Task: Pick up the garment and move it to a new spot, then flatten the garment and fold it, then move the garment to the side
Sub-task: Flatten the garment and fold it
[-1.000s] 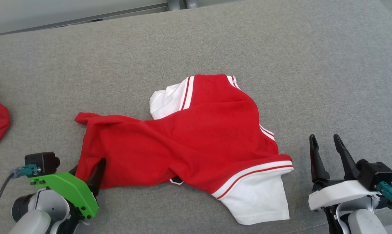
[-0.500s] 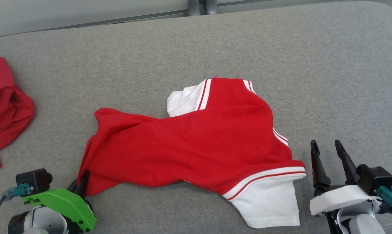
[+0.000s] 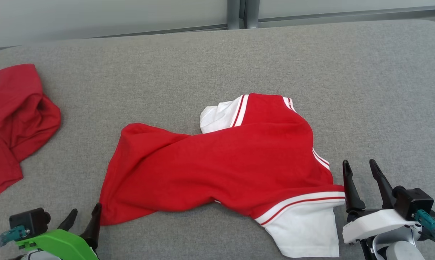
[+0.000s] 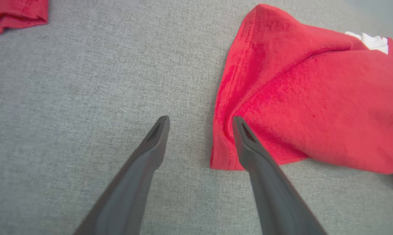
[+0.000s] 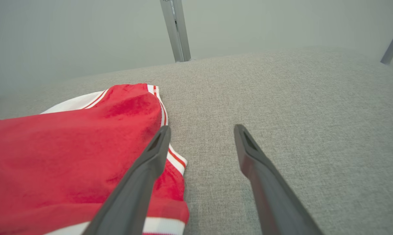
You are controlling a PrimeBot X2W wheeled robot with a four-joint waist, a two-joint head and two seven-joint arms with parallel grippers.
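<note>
Garment (image 3: 221, 169) is lying crumpled mid grey surface (image 3: 130, 72), not gripped. Left gripper (image 3: 85, 209) is sitting open at its near-left corner, right gripper (image 3: 359, 162) open beside the striped hem. Prob. starting flattening; next move is calling for pinching 2 corners & pulling apart.

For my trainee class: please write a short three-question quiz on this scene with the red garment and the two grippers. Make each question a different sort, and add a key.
1. True or false: the left gripper is clamped on the garment.
2. Where does the second red cloth lie on the grey surface? A) at its left edge, apart from the garment; B) tucked beneath the garment; C) on top of the garment.
3. Fill in: the sleeve nearest the right gripper is ____ in colour.

Key: 1 false, the left gripper's fingers stand apart at the garment's corner; 2 A; 3 white.
</note>
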